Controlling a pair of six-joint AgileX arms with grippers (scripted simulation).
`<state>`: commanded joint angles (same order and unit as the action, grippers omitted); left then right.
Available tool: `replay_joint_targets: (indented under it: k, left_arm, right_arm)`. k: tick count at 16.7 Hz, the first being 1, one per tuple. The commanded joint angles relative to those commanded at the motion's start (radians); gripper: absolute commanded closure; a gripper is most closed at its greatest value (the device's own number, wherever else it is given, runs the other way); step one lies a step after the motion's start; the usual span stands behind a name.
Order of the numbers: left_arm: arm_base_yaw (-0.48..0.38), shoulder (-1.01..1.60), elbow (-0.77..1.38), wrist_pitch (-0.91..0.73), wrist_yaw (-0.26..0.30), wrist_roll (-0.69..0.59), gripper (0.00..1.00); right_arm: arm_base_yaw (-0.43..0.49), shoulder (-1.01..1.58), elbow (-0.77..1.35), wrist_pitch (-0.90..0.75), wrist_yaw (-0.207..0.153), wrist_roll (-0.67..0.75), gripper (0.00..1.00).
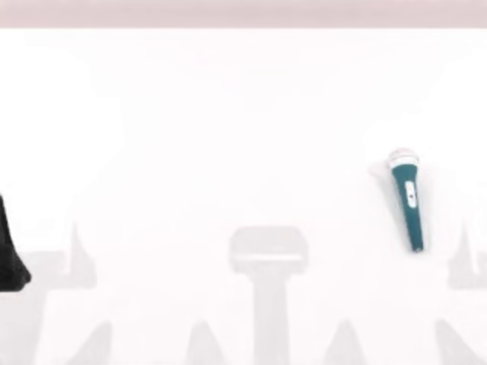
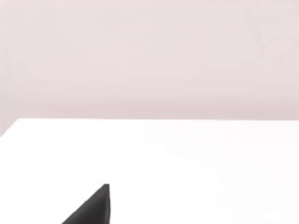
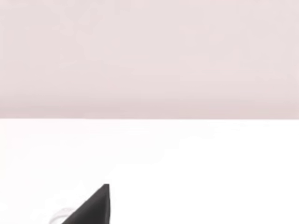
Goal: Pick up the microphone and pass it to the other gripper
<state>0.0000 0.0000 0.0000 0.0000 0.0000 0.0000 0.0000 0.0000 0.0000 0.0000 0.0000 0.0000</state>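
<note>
The microphone (image 1: 408,199) lies flat on the white table at the right, its white-grey head toward the back and its teal handle toward the front. My left gripper (image 1: 11,262) shows as a black shape at the table's left edge, far from the microphone. In the left wrist view only one black pointed finger (image 2: 93,211) shows, with bare table beside it. My right gripper is out of the top view. In the right wrist view one black finger (image 3: 93,210) shows, with a faint pale curve (image 3: 60,216) beside it. Both grippers hold nothing.
The white table (image 1: 243,137) runs to a pinkish back wall (image 1: 243,11). Grey shadows of the arms and a camera stand (image 1: 268,258) fall along the table's front.
</note>
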Motion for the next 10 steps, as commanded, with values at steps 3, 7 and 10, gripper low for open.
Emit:
replay_joint_targets:
  k: [3, 7, 10]
  left_arm:
    - [0.0, 0.0, 0.0, 0.0, 0.0, 0.0, 0.0]
    - [0.0, 0.0, 0.0, 0.0, 0.0, 0.0, 0.0]
    - [0.0, 0.0, 0.0, 0.0, 0.0, 0.0, 0.0]
  right_arm:
    - [0.003, 0.01, 0.01, -0.007, 0.0, 0.003, 0.0]
    - [0.041, 0.159, 0.146, -0.101, 0.002, 0.042, 0.0]
    - [0.085, 0.381, 0.315, -0.224, 0.009, 0.091, 0.0]
